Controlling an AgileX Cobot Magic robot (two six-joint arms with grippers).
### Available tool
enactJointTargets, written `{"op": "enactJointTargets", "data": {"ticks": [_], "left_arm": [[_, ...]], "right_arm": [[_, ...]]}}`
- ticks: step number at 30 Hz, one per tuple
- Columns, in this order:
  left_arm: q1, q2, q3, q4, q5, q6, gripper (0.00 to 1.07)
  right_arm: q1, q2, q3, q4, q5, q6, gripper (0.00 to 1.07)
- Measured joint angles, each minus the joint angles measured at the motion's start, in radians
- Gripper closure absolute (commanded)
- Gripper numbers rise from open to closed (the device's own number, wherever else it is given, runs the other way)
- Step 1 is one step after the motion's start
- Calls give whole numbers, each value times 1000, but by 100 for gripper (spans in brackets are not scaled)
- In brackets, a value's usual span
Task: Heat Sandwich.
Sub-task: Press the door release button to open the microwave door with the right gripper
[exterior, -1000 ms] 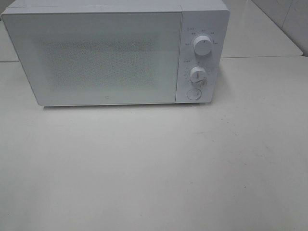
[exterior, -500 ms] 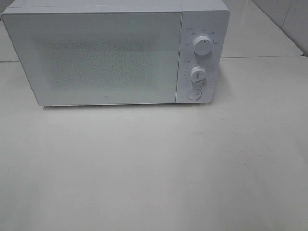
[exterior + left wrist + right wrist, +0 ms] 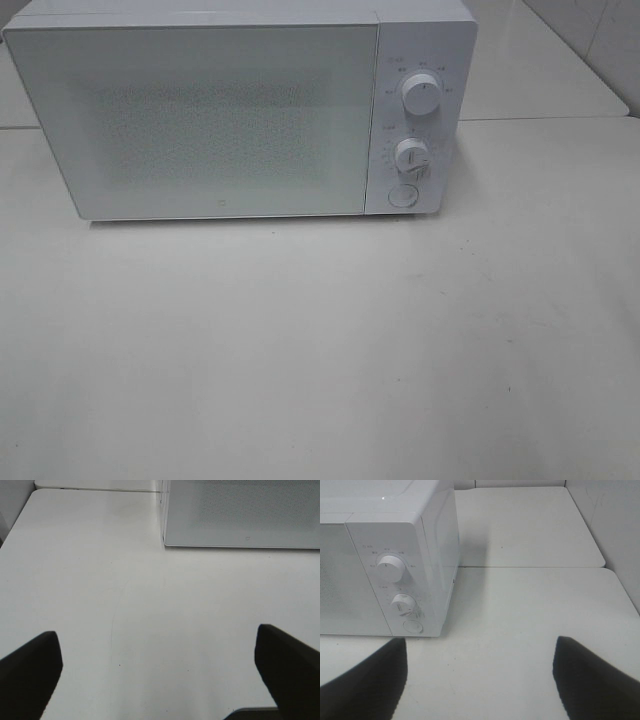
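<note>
No sandwich shows in any view. A white microwave (image 3: 240, 105) stands at the back of the table with its door shut; two knobs (image 3: 420, 95) and a round button (image 3: 402, 196) sit on its right panel. The exterior view shows neither arm. In the left wrist view my left gripper (image 3: 160, 670) is open over bare tabletop, short of the microwave's (image 3: 240, 515) front left corner. In the right wrist view my right gripper (image 3: 480, 675) is open too, nothing between its fingers, with the microwave's (image 3: 395, 580) control panel ahead.
The white table (image 3: 320, 350) runs from the microwave to the near edge. A second white table (image 3: 525, 525) adjoins behind, a seam between them. A wall (image 3: 615, 525) rises at the far right.
</note>
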Motion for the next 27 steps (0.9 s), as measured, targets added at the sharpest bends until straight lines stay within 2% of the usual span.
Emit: {"op": "enactJointTargets", "data": {"ticks": [16,27], "left_arm": [[0,0,0,0,0,0,9],[0,0,0,0,0,0,9]], "right_arm": [[0,267,0,0,-282,2,31],[0,483,114,23,-677,-43,31]]}}
